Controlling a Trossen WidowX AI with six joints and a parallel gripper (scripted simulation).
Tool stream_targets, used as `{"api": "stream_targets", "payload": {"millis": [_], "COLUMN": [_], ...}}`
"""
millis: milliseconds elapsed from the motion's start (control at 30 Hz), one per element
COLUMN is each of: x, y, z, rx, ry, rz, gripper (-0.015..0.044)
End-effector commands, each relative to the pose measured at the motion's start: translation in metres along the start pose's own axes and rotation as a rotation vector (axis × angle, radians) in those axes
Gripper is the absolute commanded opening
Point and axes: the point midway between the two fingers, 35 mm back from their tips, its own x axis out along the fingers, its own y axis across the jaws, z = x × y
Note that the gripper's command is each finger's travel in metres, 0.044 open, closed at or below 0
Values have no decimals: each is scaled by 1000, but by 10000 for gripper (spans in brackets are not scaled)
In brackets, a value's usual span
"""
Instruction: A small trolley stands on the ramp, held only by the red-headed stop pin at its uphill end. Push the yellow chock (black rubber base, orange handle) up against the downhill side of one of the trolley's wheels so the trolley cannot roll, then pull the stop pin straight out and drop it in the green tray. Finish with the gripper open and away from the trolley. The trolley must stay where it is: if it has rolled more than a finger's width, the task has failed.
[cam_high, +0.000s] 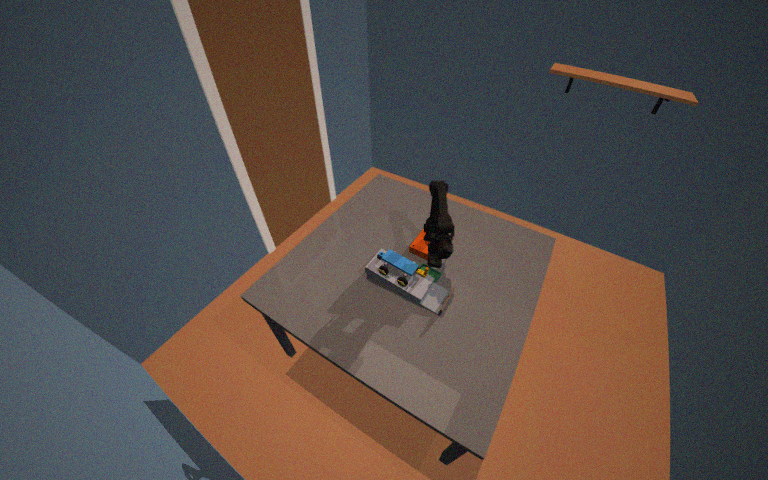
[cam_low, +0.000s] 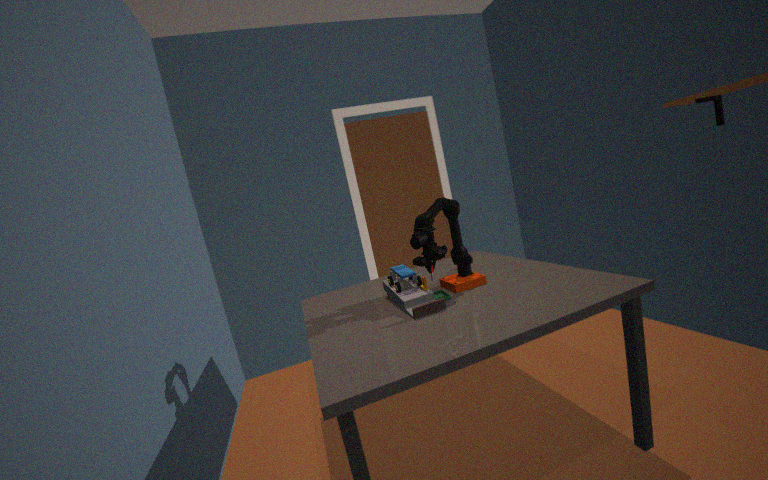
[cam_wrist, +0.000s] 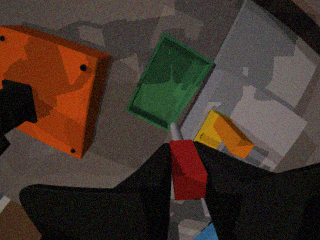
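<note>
- The gripper (cam_wrist: 188, 180) is nearly closed, its dark fingers clamping the red block-shaped head of the stop pin (cam_wrist: 188, 170).
- Just beyond lies the yellow chock (cam_wrist: 223, 134) on the grey ramp (cam_wrist: 274, 60).
- The flat green tray (cam_wrist: 171, 82) sits beside the ramp.
- The blue trolley (cam_high: 397, 263) stands on the ramp.

Gripper (cam_wrist: 188, 175) clamped on red-headed stop pin (cam_wrist: 188, 168) — green tray (cam_wrist: 171, 82) at twelve o'clock, yellow chock (cam_wrist: 224, 134) at two, orange base (cam_wrist: 55, 87) at ten.
</note>
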Motion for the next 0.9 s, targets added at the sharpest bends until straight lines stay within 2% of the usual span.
{"api": "stream_targets", "payload": {"millis": [0,867], "x": [-1,-1], "y": [1,2], "z": [-1,-6], "rx": [-117,-897], "ry": [-24,-124], "rz": [-17,-148], "gripper": [0,0]}}
